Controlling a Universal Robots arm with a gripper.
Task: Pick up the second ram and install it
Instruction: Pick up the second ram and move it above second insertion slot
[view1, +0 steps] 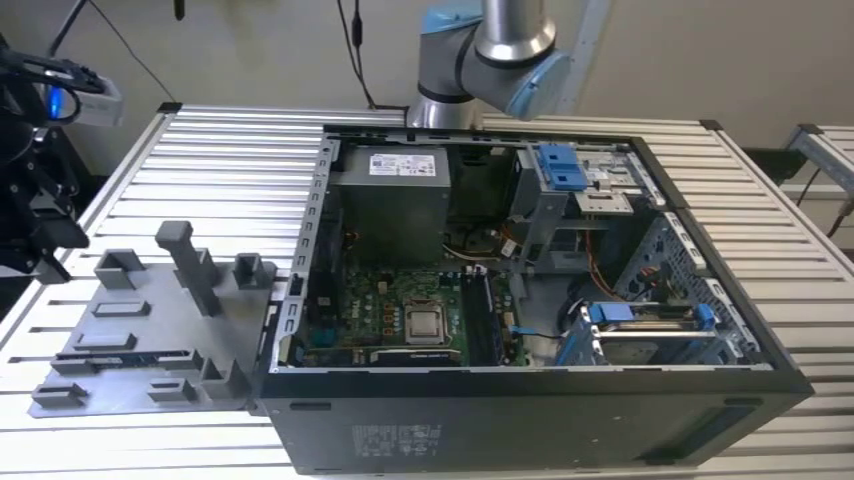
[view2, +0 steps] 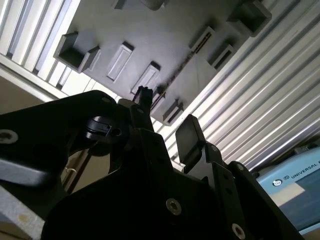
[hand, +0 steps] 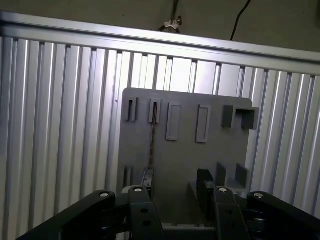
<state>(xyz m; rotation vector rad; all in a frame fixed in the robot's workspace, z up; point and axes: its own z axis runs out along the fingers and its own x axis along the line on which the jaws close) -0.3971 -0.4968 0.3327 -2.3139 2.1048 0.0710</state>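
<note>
- The surface (view1: 200, 160) is ribbed bare metal, silvery, with a soft sheen that glares in both wrist views.
- The holder tray (view1: 127, 345) and its upright post (view1: 190, 268) look like grey plastic, matt and smooth.
- The second ram (hand: 152, 132) shows a thin, dark, dull edge.
- The gripper (hand: 175, 181) is black and matt, with small metal screw heads.
- The computer case (view1: 534, 430) is black, matt-coated sheet metal outside and bare grey metal inside.
- The circuit board (view1: 380, 300) is green; the processor lid (view1: 427, 323) is bright metal.
- The latches (view1: 562, 166) are blue plastic.
- The arm (view1: 514, 30) has a polished metal tube and pale blue caps.
</note>
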